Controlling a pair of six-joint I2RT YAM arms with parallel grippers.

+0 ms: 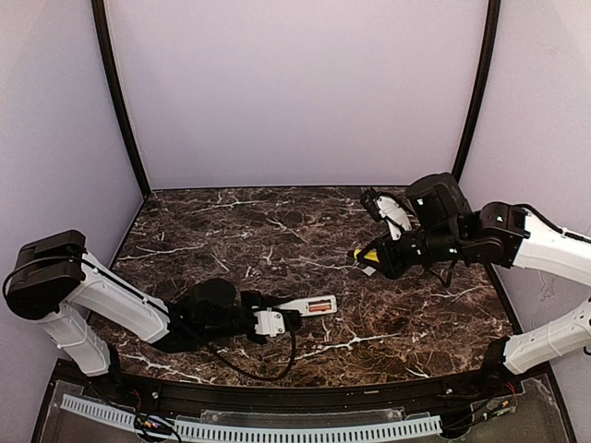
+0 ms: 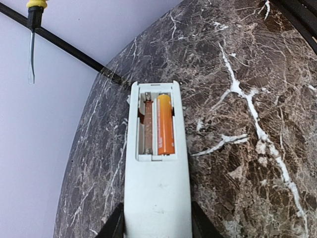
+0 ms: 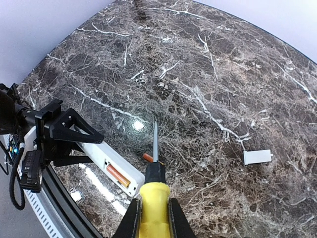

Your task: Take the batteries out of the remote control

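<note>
My left gripper (image 1: 284, 319) is shut on the near end of the white remote control (image 1: 312, 305), holding it back side up over the table. In the left wrist view the remote (image 2: 157, 193) shows its open bay: one orange battery (image 2: 166, 125) lies in the right slot and the left slot is bare. A second battery (image 3: 147, 157) lies loose on the table next to the remote's far end (image 3: 116, 168), partly hidden by the screwdriver. My right gripper (image 1: 374, 257) is shut on a yellow-handled screwdriver (image 3: 154, 198), raised above the table, tip toward the remote.
A small grey-white cover piece (image 3: 257, 156) lies on the dark marble table (image 1: 277, 231) to the right. Lilac walls close the back and sides. A black rail (image 1: 277, 392) runs along the near edge.
</note>
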